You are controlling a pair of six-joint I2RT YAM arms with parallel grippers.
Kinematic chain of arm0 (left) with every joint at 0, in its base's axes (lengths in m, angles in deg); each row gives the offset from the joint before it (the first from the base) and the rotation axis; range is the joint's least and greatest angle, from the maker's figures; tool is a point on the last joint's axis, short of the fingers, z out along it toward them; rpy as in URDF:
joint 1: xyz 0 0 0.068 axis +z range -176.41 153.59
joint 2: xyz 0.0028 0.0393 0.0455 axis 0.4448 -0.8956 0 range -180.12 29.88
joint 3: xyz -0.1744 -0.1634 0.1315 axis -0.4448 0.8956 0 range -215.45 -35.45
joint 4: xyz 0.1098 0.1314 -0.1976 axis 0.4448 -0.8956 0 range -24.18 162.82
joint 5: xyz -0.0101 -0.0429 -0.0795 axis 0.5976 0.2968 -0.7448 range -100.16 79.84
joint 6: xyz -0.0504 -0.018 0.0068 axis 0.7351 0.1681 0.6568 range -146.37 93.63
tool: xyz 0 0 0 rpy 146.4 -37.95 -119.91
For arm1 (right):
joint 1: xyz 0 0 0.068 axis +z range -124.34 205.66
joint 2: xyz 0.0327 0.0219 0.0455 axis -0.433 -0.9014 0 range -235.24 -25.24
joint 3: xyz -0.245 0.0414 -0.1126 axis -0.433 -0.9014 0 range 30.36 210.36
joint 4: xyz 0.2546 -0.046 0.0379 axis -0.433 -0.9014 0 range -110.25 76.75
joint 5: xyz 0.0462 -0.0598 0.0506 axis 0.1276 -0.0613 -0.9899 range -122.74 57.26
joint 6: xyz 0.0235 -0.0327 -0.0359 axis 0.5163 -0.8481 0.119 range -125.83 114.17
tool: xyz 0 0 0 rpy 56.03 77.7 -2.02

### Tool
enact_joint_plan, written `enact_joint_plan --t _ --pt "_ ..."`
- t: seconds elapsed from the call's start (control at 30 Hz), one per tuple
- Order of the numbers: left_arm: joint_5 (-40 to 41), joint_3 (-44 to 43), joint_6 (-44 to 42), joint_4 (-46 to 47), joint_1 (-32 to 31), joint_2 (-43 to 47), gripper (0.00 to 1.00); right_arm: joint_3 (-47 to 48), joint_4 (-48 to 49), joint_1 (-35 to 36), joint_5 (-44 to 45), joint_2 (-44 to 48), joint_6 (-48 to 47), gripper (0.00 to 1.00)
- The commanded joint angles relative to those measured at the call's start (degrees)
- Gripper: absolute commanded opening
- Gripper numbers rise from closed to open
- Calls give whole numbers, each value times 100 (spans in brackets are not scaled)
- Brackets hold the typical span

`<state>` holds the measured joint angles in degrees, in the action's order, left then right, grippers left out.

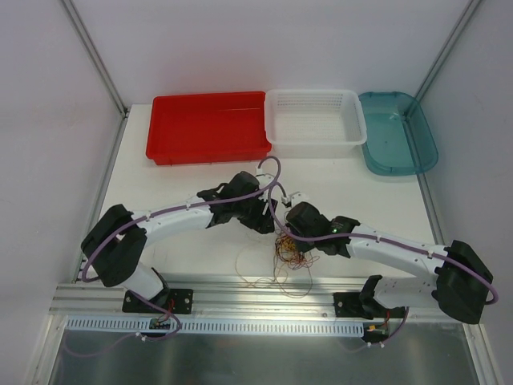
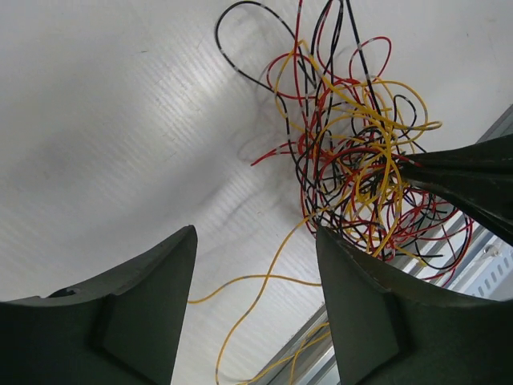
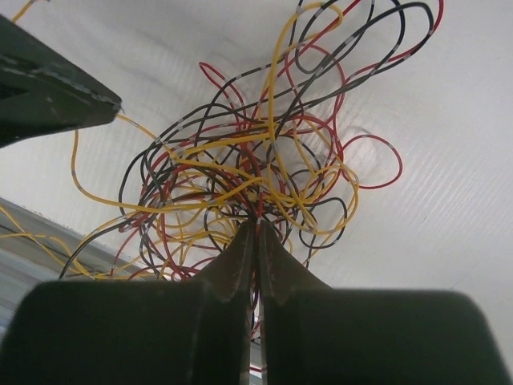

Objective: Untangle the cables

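1. The right gripper [image 3: 258, 226] is filling the foreground of its own wrist view. Its two dark fingers are pressing together and pinching a few strands of the cables [image 3: 260, 180].
2. The cables are lying as one knotted clump of yellow, red and black wires on the tabletop [image 1: 172, 180], near the middle of its near edge. Loose yellow strands are trailing toward the metal rail [image 1: 264, 293] along that edge.
3. The left gripper [image 2: 255, 233] is hovering just beside the clump. Its fingers are standing apart and gripping nothing, with bare tabletop and one yellow strand showing through the gap.
4. Both arms are reaching inward from the near corners and meeting over the clump.
5. A red tray [image 1: 207, 128], a white basket [image 1: 315, 118] and a teal tray [image 1: 398, 132] are sitting side by side along the far edge, well apart from the cables.
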<state>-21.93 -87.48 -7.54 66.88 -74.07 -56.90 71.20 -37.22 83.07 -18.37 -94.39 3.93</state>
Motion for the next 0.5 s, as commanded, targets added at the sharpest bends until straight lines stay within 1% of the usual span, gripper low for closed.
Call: enact_joint_plan --t 0.0,0.07,0.13,0.23,0.27,0.47 --pt "-500 -263 -362 101 -51 -268 59 196 32 -45 -312 156 -413 1" --pt "-650 -316 -354 101 -51 -479 56 196 59 -54 -330 129 -431 1" --pt "-870 -317 -327 92 -51 -637 55 188 67 -63 -330 120 -431 1" --pt "-958 -255 -213 92 -51 -743 53 161 76 -115 -347 156 -422 1" --pt "-959 -211 -170 92 -51 -761 52 144 102 -133 -356 208 -414 1" --pt "-1125 52 15 215 -51 -638 52 -32 182 -309 -435 428 -352 1"
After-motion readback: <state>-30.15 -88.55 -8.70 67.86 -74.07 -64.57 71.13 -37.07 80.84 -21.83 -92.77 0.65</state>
